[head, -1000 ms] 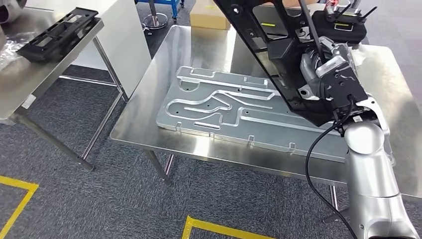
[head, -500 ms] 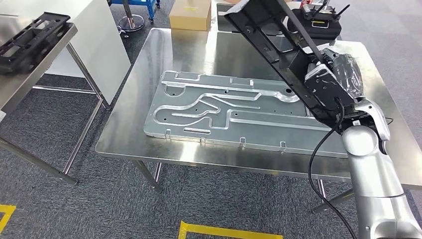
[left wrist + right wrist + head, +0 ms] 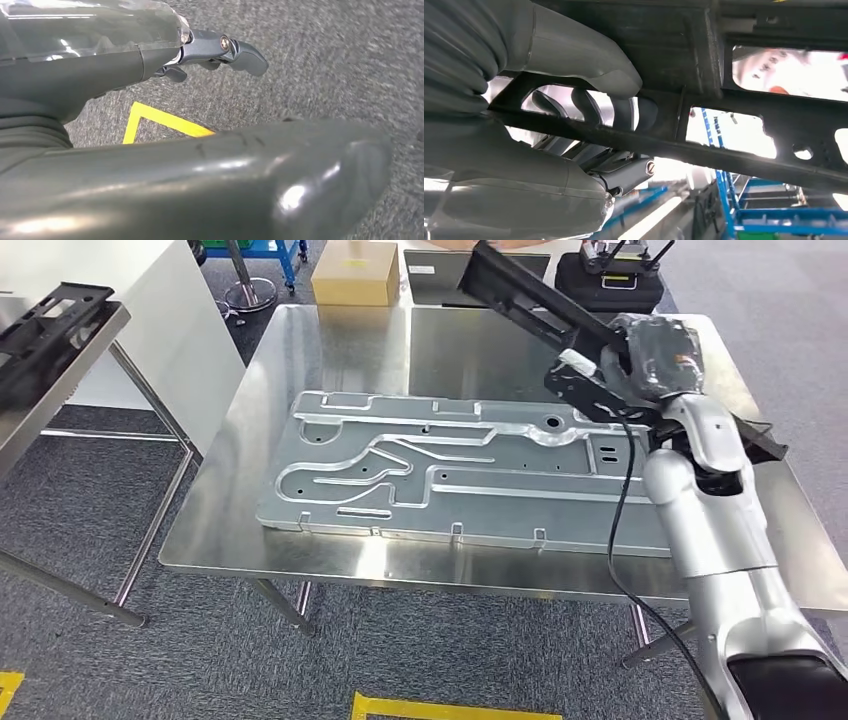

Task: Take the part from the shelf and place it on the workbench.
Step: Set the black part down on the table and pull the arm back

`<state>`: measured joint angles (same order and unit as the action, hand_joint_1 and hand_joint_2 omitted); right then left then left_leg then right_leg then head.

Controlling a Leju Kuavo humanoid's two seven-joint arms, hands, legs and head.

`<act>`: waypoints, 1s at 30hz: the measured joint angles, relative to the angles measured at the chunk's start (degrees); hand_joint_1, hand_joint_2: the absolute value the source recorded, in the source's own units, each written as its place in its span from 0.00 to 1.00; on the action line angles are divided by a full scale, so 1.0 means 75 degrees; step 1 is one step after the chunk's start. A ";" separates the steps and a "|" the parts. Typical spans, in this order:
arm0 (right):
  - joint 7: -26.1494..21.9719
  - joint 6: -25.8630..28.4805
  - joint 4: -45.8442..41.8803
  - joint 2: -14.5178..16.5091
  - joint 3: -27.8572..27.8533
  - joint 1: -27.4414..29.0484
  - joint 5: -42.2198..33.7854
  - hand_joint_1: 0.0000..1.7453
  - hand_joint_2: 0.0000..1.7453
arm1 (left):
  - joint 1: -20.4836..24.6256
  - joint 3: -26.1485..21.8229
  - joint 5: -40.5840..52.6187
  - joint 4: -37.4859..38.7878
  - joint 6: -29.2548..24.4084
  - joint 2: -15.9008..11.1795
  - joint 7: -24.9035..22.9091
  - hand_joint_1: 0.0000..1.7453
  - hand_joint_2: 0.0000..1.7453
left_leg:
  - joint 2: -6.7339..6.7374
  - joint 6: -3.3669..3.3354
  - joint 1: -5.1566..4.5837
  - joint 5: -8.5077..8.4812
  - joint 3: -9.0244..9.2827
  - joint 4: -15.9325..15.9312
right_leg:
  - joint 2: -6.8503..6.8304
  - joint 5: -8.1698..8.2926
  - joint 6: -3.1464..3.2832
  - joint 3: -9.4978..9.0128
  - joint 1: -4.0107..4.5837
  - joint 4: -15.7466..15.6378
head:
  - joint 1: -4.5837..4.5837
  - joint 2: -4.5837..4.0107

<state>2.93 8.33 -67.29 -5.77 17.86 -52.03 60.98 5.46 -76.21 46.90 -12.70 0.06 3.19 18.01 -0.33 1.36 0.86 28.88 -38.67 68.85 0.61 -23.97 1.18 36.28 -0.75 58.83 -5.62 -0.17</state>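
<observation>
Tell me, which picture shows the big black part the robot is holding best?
The head view: the black part appears long and tilted above the workbench, gripped by the right hand. The right wrist view shows a close piece of its frame; the left wrist view shows floor.

Embossed aluminium plate [image 3: 440, 470] covering most of the steel workbench [image 3: 300, 350], bare strip along far edge, cardboard box [image 3: 355, 272] and black case [image 3: 610, 285] beyond, second table [image 3: 50, 380] well apart at left
</observation>
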 joint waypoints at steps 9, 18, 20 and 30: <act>0.0149 0.0365 0.1675 0.1091 0.0826 -0.0484 0.2866 1.00 1.00 | 0.0072 0.0283 0.0321 0.0000 0.0075 -0.0100 -0.0111 0.00 0.00 | 0.0022 -0.0276 0.0012 -0.0614 0.0599 -0.1508 | -0.0017 -0.0420 -0.0265 0.0263 0.0042 0.0610 | 0.0001 0.0000; -0.0132 0.0950 0.3312 0.2412 0.2572 -0.0518 0.3694 1.00 1.00 | 0.0129 0.0305 0.0224 0.0000 -0.0076 -0.0098 -0.0146 0.00 0.00 | -0.0005 -0.0144 -0.0018 -0.0476 0.0593 -0.1392 | -0.0063 0.0017 -0.0210 0.0188 0.0006 0.0211 | 0.0001 0.0000; -0.0133 0.1065 0.3601 0.2596 0.3083 -0.0532 0.3694 1.00 1.00 | 0.0140 0.0294 0.0168 0.0000 -0.0120 -0.0098 -0.0155 0.00 0.00 | -0.0003 -0.0065 -0.0027 -0.0457 0.0592 -0.1394 | -0.0058 -0.0021 -0.0136 0.0141 0.0048 0.0087 | 0.0000 0.0000; -0.0418 0.1184 0.4686 0.3299 0.4068 -0.0493 0.3694 1.00 1.00 | 0.0094 0.0060 -0.0237 0.0000 -0.0396 -0.0087 -0.0268 0.00 0.00 | 0.0015 0.0180 0.0061 -0.0003 -0.0245 0.0213 | -0.0037 -0.0079 0.0103 -0.0069 0.0030 -0.0008 | -0.0003 0.0000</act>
<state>-0.21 17.21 -32.14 18.98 48.36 -55.73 88.68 6.17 -75.76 45.12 -12.70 -2.91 2.53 16.00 -0.22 2.71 1.32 28.86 -40.50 70.44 0.33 -24.56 1.95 35.76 -0.52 58.77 -5.64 -0.17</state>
